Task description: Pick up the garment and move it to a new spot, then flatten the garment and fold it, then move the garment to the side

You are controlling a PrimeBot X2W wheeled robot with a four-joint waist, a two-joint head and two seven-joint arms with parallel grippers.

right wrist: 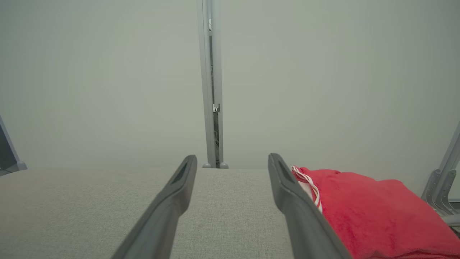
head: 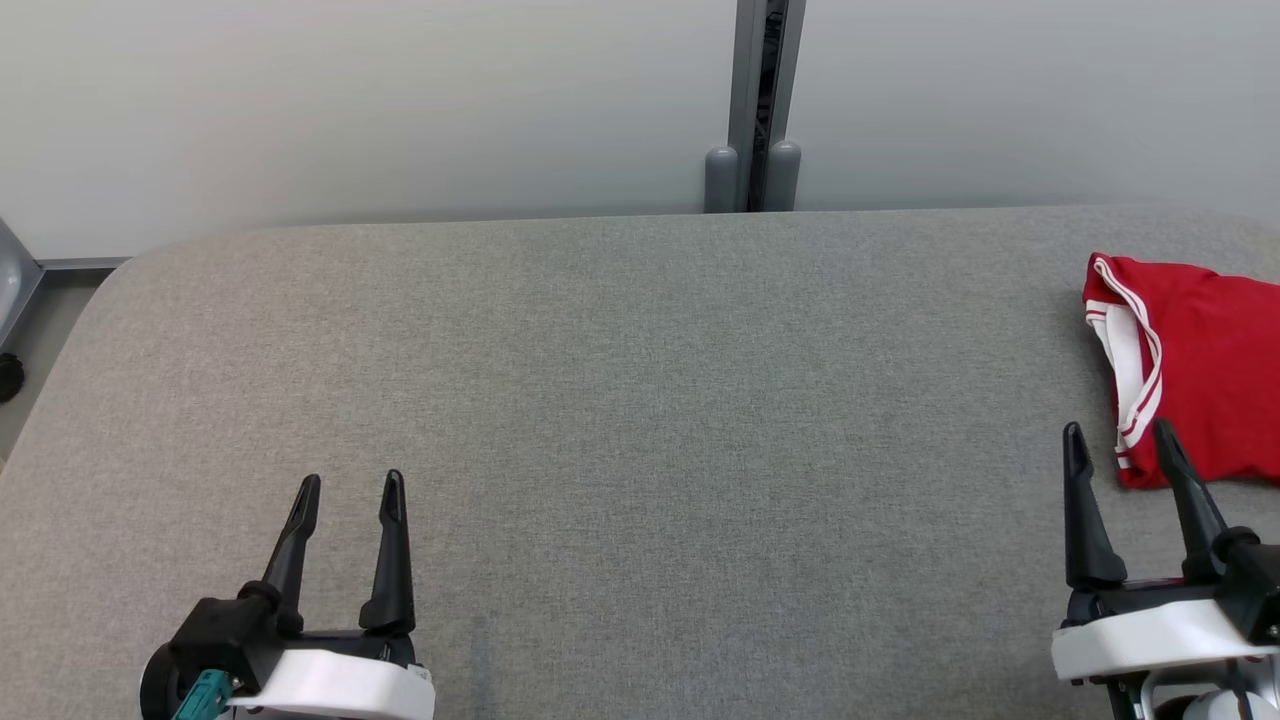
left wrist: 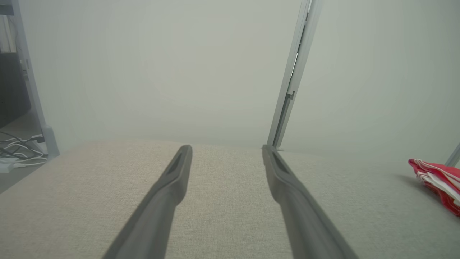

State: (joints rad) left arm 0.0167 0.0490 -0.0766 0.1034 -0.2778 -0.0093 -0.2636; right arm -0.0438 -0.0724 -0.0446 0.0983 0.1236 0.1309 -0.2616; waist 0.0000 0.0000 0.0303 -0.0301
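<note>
A red garment (head: 1200, 360) with white striped trim lies folded at the right edge of the grey table (head: 640, 420). My right gripper (head: 1120, 435) stands open just in front of and to the left of the garment, its right finger close to the cloth's near corner, nothing between the fingers. In the right wrist view the garment (right wrist: 370, 212) lies just right of my open right gripper (right wrist: 231, 160). My left gripper (head: 350, 485) is open and empty at the lower left, far from the garment. The left wrist view has the garment (left wrist: 438, 181) at far right, beyond my left gripper (left wrist: 226, 149).
A pale wall with a grey metal post (head: 757, 100) runs behind the table. The table's rounded left corner (head: 110, 290) drops to the floor. Cables (left wrist: 18, 151) lie on the floor at the left. A metal frame (right wrist: 444, 180) stands beyond the table's right side.
</note>
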